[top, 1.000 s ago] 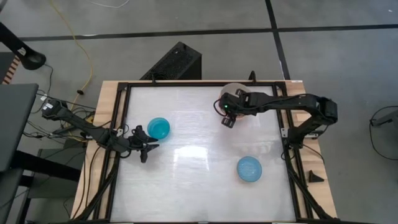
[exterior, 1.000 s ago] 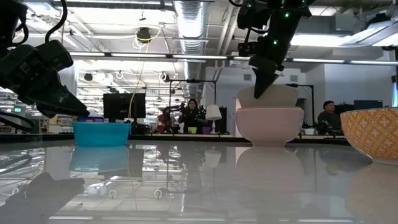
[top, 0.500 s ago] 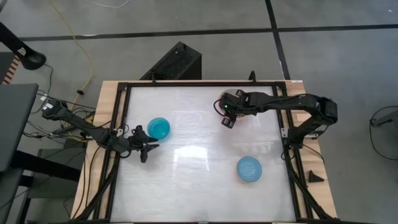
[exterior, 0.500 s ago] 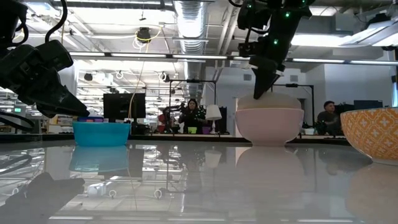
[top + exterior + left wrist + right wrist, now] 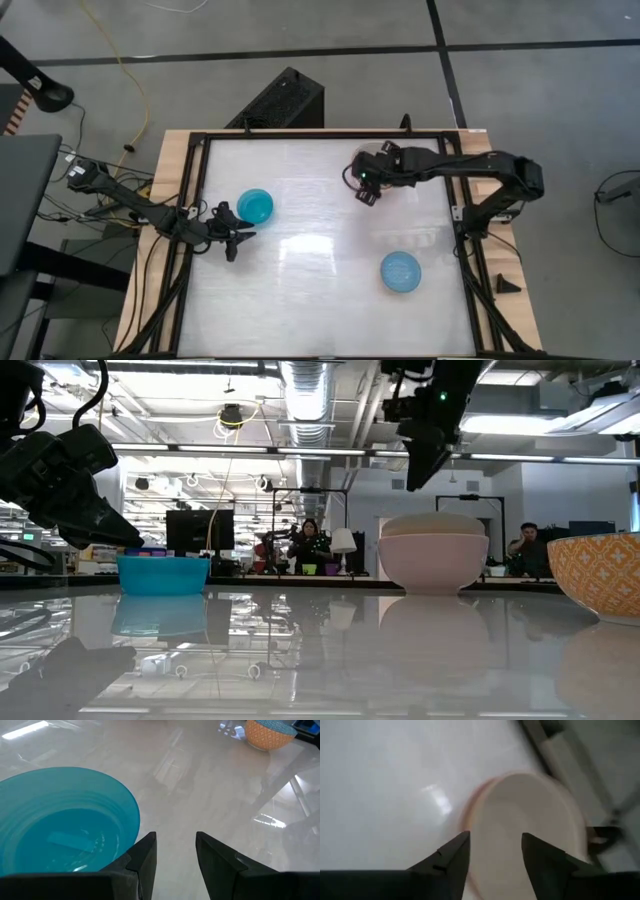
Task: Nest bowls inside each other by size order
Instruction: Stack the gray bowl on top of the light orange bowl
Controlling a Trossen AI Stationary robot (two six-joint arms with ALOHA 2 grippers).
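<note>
A grey-beige bowl (image 5: 432, 523) sits level inside the larger pale pink-white bowl (image 5: 432, 563) at the table's far right. My right gripper (image 5: 418, 478) hangs open above them, touching neither; in its wrist view the nested pair (image 5: 530, 820) lies below the fingers. A teal bowl (image 5: 256, 205) stands upright at the left. My left gripper (image 5: 235, 240) waits open just near of it, its fingers (image 5: 145, 855) close to the rim. A light blue bowl (image 5: 401, 271), orange-patterned outside (image 5: 600, 580), stands at the near right.
A black frame (image 5: 200, 140) runs round the white table top. A dark box (image 5: 285, 100) stands beyond the far edge. The table's middle (image 5: 320, 240) between the bowls is bare. People (image 5: 305, 545) show in the room behind.
My right gripper has opened and let go of the grey-beige bowl, then risen clear. The bowl, which stood high in the pink-white bowl, has sunk down into it and now sits level.
</note>
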